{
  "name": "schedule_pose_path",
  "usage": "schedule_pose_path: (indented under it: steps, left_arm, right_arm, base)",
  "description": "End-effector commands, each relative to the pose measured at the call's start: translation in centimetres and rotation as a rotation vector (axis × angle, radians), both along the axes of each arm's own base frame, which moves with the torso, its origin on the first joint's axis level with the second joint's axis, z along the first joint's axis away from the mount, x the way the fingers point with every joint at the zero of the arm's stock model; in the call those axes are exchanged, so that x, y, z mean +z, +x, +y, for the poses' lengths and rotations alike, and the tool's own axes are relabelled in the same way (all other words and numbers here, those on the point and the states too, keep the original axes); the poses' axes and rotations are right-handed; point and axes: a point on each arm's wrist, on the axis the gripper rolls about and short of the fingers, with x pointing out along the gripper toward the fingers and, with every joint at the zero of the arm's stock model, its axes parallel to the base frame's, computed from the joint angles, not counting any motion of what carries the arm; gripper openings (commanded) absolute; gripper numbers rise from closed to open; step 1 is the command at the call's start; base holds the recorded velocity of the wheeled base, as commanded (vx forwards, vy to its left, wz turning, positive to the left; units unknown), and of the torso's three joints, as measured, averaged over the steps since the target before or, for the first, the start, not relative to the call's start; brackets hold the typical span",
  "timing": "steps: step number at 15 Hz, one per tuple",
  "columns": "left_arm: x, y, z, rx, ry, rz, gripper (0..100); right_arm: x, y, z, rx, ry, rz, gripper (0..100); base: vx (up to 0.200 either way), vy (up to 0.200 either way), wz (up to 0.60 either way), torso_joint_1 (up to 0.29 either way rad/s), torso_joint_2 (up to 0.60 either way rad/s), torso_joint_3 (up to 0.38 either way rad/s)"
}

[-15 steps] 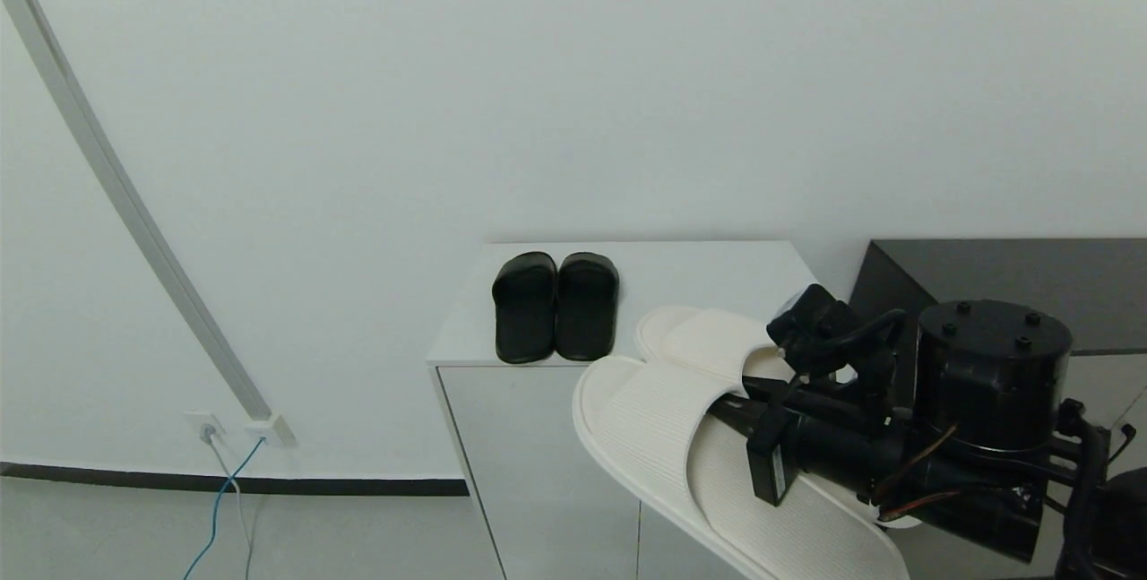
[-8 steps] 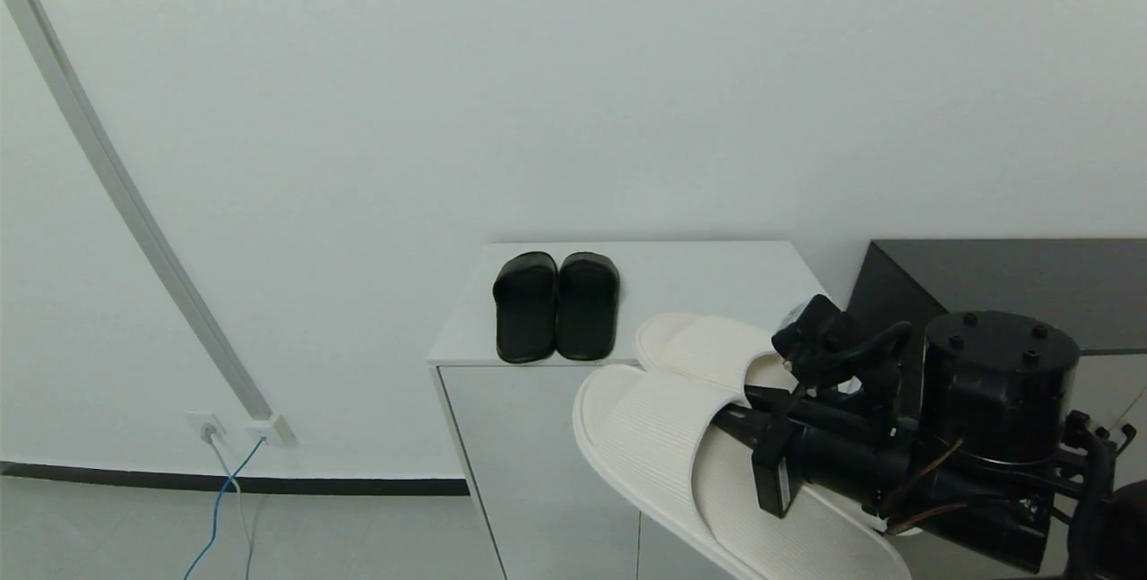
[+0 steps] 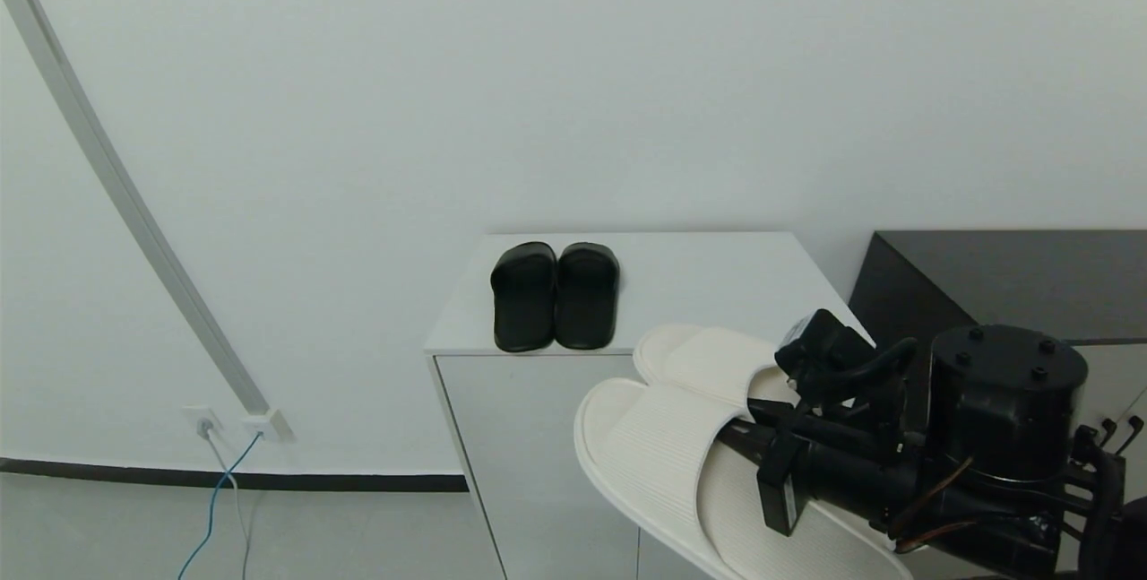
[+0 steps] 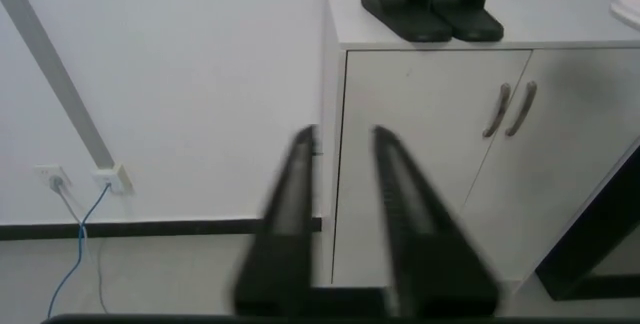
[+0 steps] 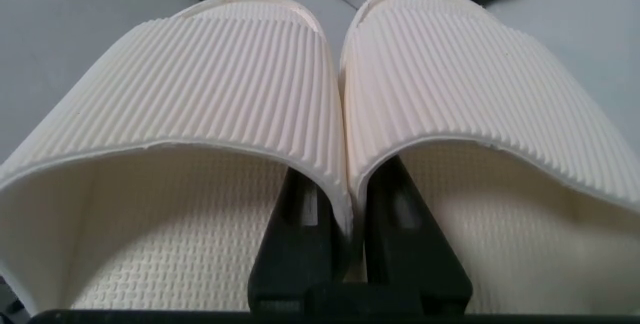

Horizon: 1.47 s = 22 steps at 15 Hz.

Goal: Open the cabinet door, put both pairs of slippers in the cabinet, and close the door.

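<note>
Right now we are gripping the white slippers (image 3: 663, 437) with our right end effector (image 5: 340, 204): one finger is sitting inside each slipper, and the two are clenching the pair's adjoining inner walls between them, so the toes are pointing away from the end effector. Just beyond those toes, the black slippers (image 3: 554, 296) are lying side by side and touching each other on the top of the cabinet (image 4: 420, 144), near its front edge. We are holding the white pair by the front corner of that top, and we cannot tell whether the soles are touching it. Our left end effector (image 4: 342, 136) is hanging lower down, released, its fingers parted with nothing between them. Ahead of it, both cabinet doors (image 4: 440, 164) are standing closed, and their two upright handles (image 4: 510, 109) are sitting close together off to one side of its tips. Farther off to its other side, a blue cable (image 4: 85, 244) is running down from the wall sockets (image 4: 85, 177).
</note>
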Motion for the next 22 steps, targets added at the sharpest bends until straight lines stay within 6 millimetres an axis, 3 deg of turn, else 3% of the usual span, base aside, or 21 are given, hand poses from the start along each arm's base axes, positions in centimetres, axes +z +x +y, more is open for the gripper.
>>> schedule_pose_path:
  steps: [1, 22]
  left_arm:
    - [0.0, 0.0, 0.0, 0.000, 0.000, 0.001, 100]
    - [0.0, 0.0, 0.0, 0.000, 0.000, 0.001, 100]
  right_arm:
    - [-0.1, -0.2, 0.1, 0.009, -0.003, 0.003, 0]
    - [-0.5, -1.5, 0.0, 0.039, -0.008, 0.011, 0]
  base:
    - [0.000, 0.000, 0.00, -0.159, 0.36, 0.203]
    - [0.000, 0.000, 0.00, -0.193, 0.49, 0.295]
